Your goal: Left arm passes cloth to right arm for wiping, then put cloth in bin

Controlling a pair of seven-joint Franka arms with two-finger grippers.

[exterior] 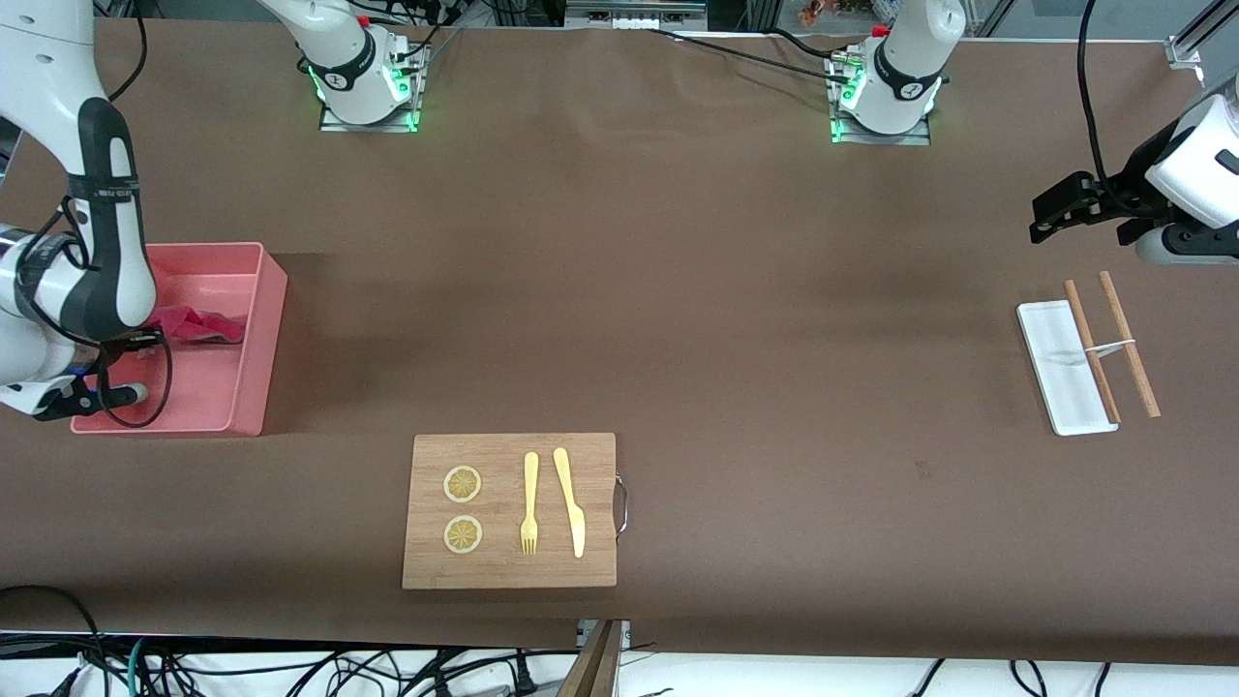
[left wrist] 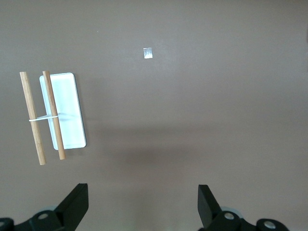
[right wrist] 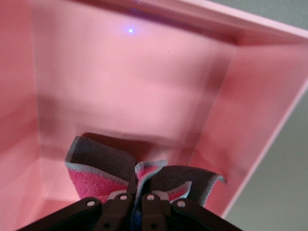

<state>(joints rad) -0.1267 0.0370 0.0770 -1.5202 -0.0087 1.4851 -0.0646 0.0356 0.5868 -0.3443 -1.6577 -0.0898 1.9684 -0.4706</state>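
Right wrist view: right gripper [right wrist: 137, 195] is sitting inside the bin [right wrist: 269, 86], jaws pressed together and pinching the cloth [right wrist: 94, 178], which is bunching up crimson-pink with grey underside folding over. Front view is confirming it: cloth [exterior: 198, 324] is inside the bin [exterior: 266, 339] at the right arm's end of the worktop [exterior: 678, 290], with the arm covering part of the tub.

Left gripper [exterior: 1050, 218] is waiting in the air over bare worktop near the white tray [exterior: 1055, 373], jaws spread wide. Two wooden chopsticks [exterior: 1128, 344] tied with a white band are lying partly across that tray. Wooden cutting board [exterior: 508, 571] is carrying two lemon slices [exterior: 463, 484], a yellow fork [exterior: 529, 503] and a yellow knife [exterior: 571, 503], nearer the front camera.
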